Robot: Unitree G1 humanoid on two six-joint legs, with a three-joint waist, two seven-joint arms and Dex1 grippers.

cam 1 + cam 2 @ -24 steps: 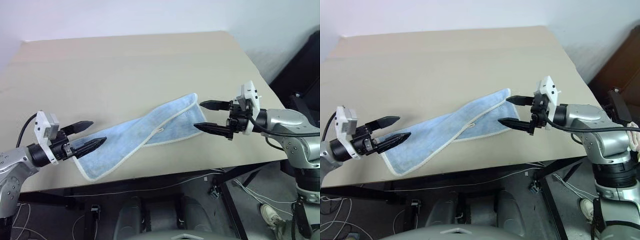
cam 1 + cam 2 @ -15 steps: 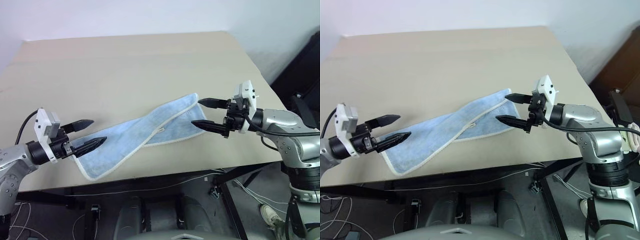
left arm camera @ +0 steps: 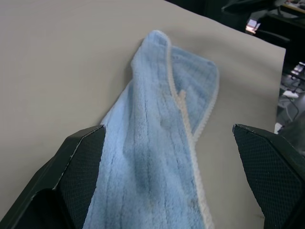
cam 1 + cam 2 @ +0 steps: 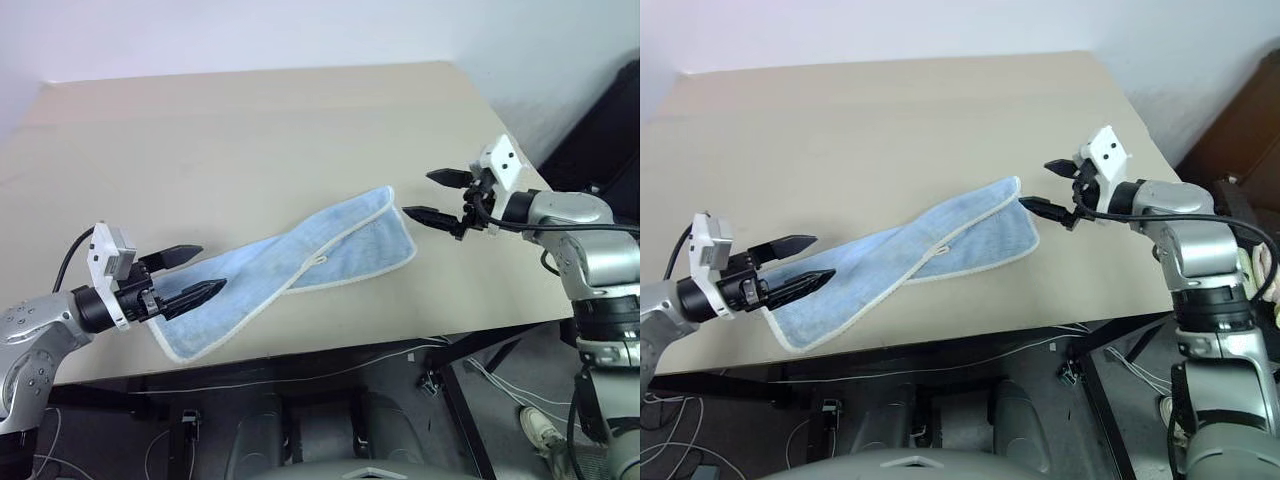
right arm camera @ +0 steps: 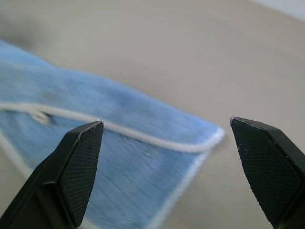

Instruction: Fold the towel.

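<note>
On the beige bench (image 4: 250, 130), one light-blue towel (image 4: 300, 265) with a white hem is laid diagonally, loosely doubled over itself, its lower end near the front edge and its upper end toward the right side. A small white loop (image 4: 322, 259) is seen at the hem near the middle. Two grippers are counted. The left gripper (image 4: 192, 273) is held at the towel's lower end, its two black fingers spread apart, with the cloth seen between them in the left wrist view; nothing is clamped. The right gripper (image 4: 430, 196) is held just beside the towel's upper corner, its fingers likewise spread and empty; whether the lower finger touches the cloth cannot be told.
</note>
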